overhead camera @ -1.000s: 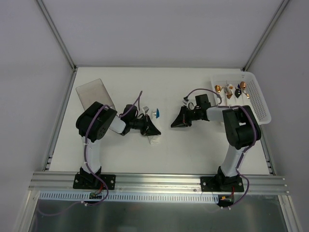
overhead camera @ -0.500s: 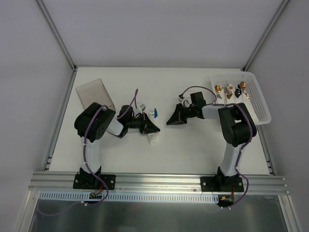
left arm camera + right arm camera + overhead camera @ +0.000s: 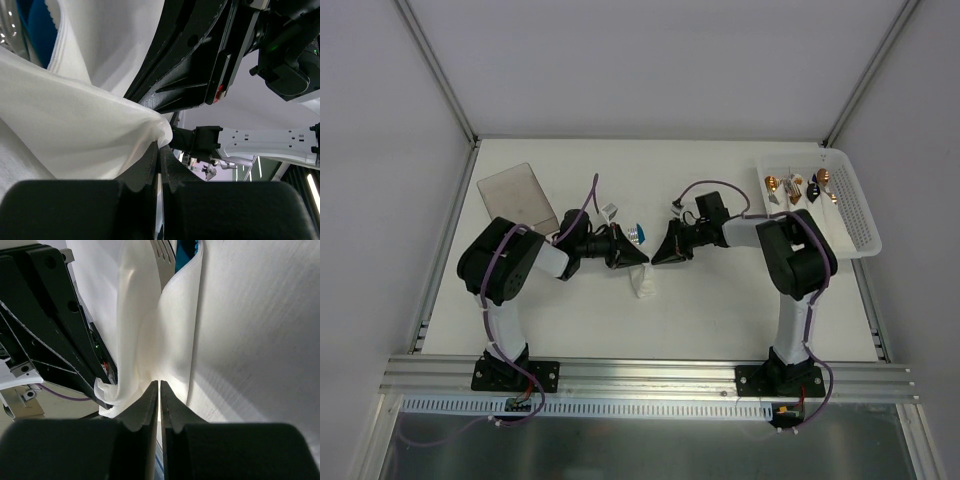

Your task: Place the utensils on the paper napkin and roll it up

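The paper napkin [image 3: 642, 284] is bunched near the table's middle, and part of it hangs below the two grippers. The fork's blue handle [image 3: 639, 233] sticks out just behind them. My left gripper [image 3: 632, 256] is shut on a fold of the napkin [image 3: 75, 120], with blue handle [image 3: 35, 25] at the upper left. My right gripper [image 3: 661, 251] faces it, almost touching, and is shut empty beside the napkin. Silver tines [image 3: 165, 255] and a bit of blue show above in the right wrist view. Left gripper [image 3: 161, 148] and right gripper [image 3: 159, 384] jaws stand pressed together.
A white perforated basket [image 3: 855, 215] at the back right holds older rolls with gold and black cutlery ends [image 3: 798, 185]. A translucent grey sheet [image 3: 517, 192] lies at the back left. Metal frame rails run along the table's sides.
My right gripper has moved left toward the left gripper until the two nearly meet. My left gripper has shifted a little back and up, lifting the napkin.
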